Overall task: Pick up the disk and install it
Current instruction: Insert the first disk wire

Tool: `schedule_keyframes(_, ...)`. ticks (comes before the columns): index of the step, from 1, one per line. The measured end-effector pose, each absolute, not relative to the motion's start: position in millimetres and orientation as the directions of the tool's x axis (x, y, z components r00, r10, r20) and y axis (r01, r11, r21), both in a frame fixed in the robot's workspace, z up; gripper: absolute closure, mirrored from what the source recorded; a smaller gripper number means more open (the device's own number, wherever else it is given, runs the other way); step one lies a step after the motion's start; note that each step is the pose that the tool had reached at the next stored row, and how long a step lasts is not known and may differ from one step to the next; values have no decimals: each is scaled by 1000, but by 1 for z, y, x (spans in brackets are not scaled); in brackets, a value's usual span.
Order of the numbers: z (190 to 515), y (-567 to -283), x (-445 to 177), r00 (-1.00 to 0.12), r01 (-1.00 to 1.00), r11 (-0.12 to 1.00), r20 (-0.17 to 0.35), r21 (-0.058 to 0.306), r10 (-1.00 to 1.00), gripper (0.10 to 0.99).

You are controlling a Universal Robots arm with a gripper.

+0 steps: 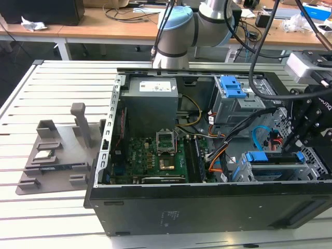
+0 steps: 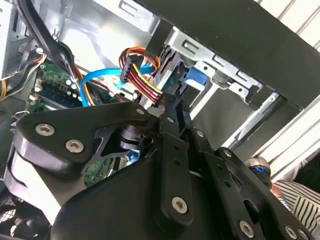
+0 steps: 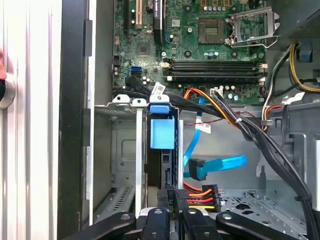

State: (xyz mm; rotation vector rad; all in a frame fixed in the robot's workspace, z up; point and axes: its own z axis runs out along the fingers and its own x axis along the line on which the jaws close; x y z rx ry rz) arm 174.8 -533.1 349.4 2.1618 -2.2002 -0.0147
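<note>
Gripper (image 1: 311, 129) hangs at the right edge of the exterior view, its black linkage low over the drive cage (image 1: 311, 168) in the lower right corner of the open computer case (image 1: 207, 207). In the first wrist view the gripper (image 3: 172, 197) sits directly at the near end of the disk (image 3: 162, 135), and in the second wrist view the gripper (image 2: 175, 100) reaches up to the same blue frame. Whether it is clamped on the disk or only lined up against it, I cannot tell.

The disk stands on edge inside the cage, in a slot between grey metal rails, its blue carrier frame facing the camera. In the exterior view the disk (image 1: 277, 160) shows as a dark slab with blue ends, in the lower right of the frame, just beside the orange and blue cables (image 1: 218, 155). It looks seated or close to it (how deep cannot be judged).

As a metal drive it is probably stiff, fairly heavy for its size, and sensitive to knocks. Its bare metal faces would be slick, so the plastic carrier edges look like the safer hold. The motherboard (image 1: 155, 155) lies in the middle of the case, well apart from the gripper.
</note>
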Motion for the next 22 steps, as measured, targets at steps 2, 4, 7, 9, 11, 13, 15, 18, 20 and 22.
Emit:
schedule_keyframes(2,346,-533,176,-17,-999,18,34,47,-999,918)
schedule_keyframes(4,345,-533,176,-16,-999,18,34,47,-999,918)
schedule_keyframes(7,343,-533,176,-15,-999,17,34,47,-999,918)
schedule_keyframes(9,343,-532,176,-15,-999,17,34,47,-999,918)
schedule_keyframes(11,342,-532,176,-15,-999,17,34,47,-999,918)
schedule_keyframes(13,339,-533,176,-15,-999,17,34,47,-999,918)
schedule_keyframes(15,337,-533,176,-15,-999,17,35,47,-999,918)
schedule_keyframes(18,335,-532,176,-15,-999,17,34,47,-999,918)
schedule_keyframes(20,334,-532,176,-15,-999,17,33,47,-999,847)
schedule_keyframes(22,337,-532,176,-15,-999,17,34,47,-999,847)
